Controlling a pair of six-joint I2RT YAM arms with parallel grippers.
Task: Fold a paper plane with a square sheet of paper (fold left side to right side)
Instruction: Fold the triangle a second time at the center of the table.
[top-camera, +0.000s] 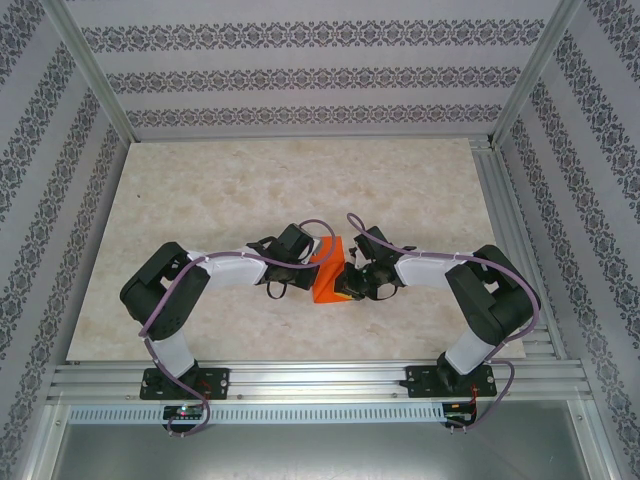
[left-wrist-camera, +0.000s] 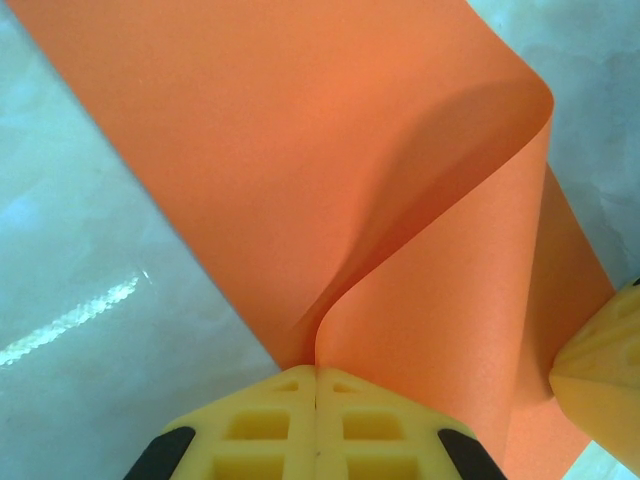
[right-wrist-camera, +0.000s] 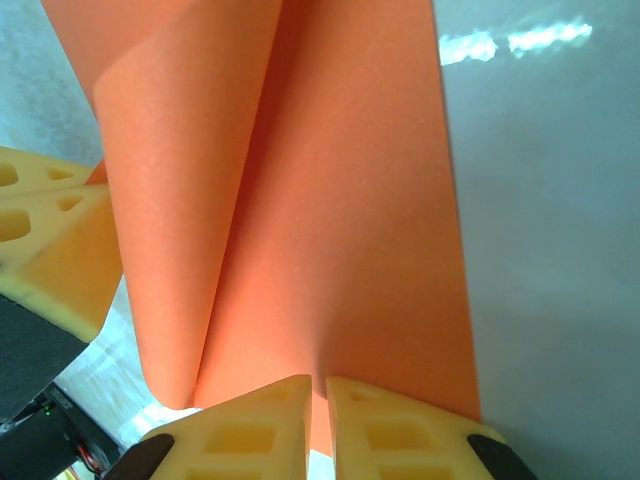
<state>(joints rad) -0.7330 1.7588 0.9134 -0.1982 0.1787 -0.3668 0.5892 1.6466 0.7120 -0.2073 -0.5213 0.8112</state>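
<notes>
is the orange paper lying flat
No, the square sheet of paper curls up in a loop from the shut left hand.

I find the top external camera mounted high behind the near edge of the table (top-camera: 200, 190), angled down and forward over its whole surface. Each wrist camera looks out past its own yellow fingertips, left gripper (left-wrist-camera: 317, 385) and right gripper (right-wrist-camera: 320, 390), at very close range. All three views share the orange square sheet of paper (top-camera: 327, 272).
</notes>
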